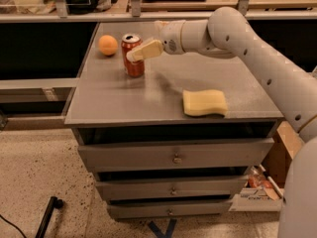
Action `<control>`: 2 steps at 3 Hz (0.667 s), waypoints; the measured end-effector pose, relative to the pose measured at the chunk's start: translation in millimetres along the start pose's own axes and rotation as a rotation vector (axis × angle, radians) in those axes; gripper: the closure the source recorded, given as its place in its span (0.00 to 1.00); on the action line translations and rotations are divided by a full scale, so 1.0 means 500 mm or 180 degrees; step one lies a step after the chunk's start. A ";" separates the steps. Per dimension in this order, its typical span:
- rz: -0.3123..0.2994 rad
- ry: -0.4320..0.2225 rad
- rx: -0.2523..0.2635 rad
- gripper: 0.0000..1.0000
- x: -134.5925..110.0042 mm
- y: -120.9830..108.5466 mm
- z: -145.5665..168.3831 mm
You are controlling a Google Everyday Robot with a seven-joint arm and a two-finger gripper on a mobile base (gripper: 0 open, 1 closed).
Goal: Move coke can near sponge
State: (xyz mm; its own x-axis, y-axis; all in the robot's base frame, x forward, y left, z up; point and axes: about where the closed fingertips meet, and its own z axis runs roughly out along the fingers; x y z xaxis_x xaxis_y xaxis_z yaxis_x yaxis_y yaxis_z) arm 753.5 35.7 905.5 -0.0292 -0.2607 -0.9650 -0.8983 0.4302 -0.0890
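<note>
Grey cabinet top (163,95), end effector (134,55) at coke can (133,67), sponge (204,102) apart

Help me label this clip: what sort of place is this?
Probably a lab or workshop: a grey drawer cabinet, a speckled floor, a cluttered bench behind, and the tool at the coke can.

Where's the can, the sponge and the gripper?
can (134,67): camera view, its red side.
sponge (204,102): camera view, middle of its top.
gripper (134,53): camera view, its tip, at the can's top.

Lab-like workroom: grey drawered bench (148,99), speckled floor (39,172), cardboard box (290,144), robot gripper (136,52) at the coke can (134,68).
</note>
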 end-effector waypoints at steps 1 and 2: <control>-0.0088 0.0015 -0.0105 0.00 0.001 0.006 0.010; -0.0166 0.0022 -0.0170 0.17 -0.003 0.014 0.013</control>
State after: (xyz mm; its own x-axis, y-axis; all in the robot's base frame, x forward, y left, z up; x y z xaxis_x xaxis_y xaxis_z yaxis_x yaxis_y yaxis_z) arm 750.2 44.8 904.7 0.0154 -0.2875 -0.9577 -0.9208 0.3692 -0.1256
